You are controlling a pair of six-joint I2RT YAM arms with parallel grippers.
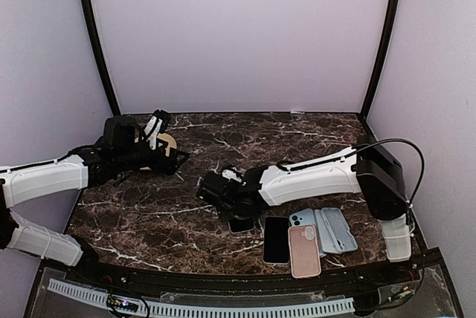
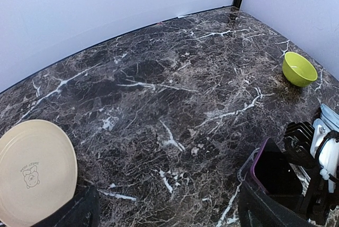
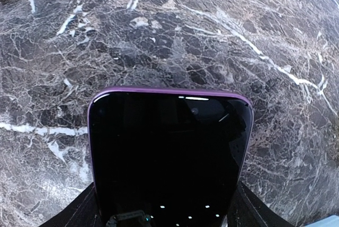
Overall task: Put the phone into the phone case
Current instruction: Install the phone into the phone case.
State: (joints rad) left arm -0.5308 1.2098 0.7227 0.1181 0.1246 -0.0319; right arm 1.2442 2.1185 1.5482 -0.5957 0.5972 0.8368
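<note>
Purple-rimmed phone point(image 3: 168, 153) sits clamped across its width in the right claw point(image 3: 167, 200), long axis pointing straight ahead; pink case point(image 1: 303, 251) lies flat nearby on its right, this arm's reach; left claw point(image 2: 169, 208) gapes empty, well apart

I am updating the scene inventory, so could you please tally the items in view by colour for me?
Black-screened phones: 2, the purple-edged phone in the right gripper and the black phone lying flat
Pink case: 1
Pale blue-grey pieces: 3, overlapping, so approximate
Beige plate: 1
Green bowl: 1
Total: 8
</note>
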